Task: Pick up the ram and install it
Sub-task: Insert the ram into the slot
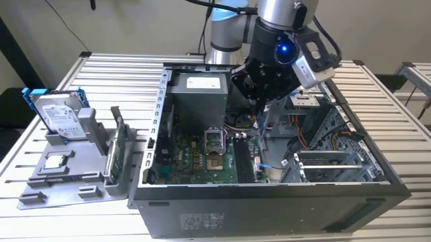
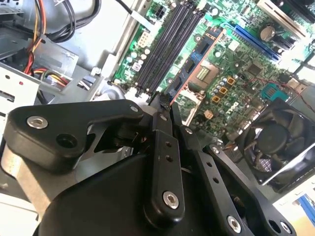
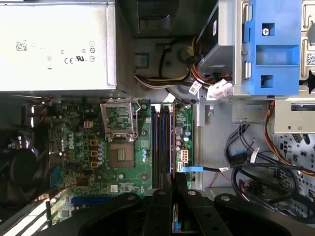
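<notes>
Closest to you in both wrist views are the black linkages of the gripper (image 2: pixel 162 102), its 2 fingers drawn together around a thin, dark strip seen edge-on. In the exterior view that strip is the ram (image 1: pixel 261 120): 1 long, narrow, flat stick with a pale whitish-blue side. It hangs level below the gripper (image 1: pixel 261 103), clamped at its upper long edge, inside the open computer case (image 1: pixel 269 206).

Just past the fingertips in the first wrist view you look onto the green motherboard (image 3: pixel 88 147). The gripper (image 3: pixel 173 186) is lined up over the memory slots (image 3: pixel 161 147), which look like 4 long dark slots side by side, all unfilled. The stick's lower edge is still clear of the slots.

Beside the slots you have 1 processor socket (image 3: pixel 118 155). Beyond it sits 1 grey power supply (image 3: pixel 56 46), and the second wrist view shows 1 black fan (image 2: pixel 275 142).

Farther off, on the exterior view's left, 1 grey tray (image 1: pixel 60 194) stands on the slatted table (image 1: pixel 404 151), well apart from the gripper. It carries 1 hard drive (image 1: pixel 59 118) in a blue frame, 1 green board (image 1: pixel 120 146) on edge and 1 processor chip (image 1: pixel 54 161).
</notes>
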`<state>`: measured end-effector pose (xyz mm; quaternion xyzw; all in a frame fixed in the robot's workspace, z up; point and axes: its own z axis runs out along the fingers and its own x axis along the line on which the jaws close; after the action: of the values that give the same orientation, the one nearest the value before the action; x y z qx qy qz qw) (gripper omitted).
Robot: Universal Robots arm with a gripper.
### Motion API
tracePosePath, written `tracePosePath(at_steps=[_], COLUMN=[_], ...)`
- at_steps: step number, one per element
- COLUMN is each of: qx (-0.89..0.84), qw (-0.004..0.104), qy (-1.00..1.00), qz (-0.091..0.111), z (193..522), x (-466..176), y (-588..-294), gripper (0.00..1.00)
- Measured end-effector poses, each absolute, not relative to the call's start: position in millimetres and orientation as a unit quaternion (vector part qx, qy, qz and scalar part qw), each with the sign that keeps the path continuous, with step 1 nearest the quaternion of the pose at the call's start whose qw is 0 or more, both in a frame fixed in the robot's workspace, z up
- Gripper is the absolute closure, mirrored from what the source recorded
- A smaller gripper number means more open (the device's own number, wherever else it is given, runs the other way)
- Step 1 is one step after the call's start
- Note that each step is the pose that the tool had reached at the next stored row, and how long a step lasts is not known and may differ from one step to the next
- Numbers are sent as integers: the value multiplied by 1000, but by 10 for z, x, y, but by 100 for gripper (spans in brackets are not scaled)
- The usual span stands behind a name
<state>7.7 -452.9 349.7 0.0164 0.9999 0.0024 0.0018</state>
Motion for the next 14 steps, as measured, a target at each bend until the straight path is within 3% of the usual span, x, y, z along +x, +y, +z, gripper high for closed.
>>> tracePosePath(at_steps=[14], qx=[17], qw=[1], qy=[1000], qz=[2], z=[3324], x=[80], y=[-4494], gripper=[85])
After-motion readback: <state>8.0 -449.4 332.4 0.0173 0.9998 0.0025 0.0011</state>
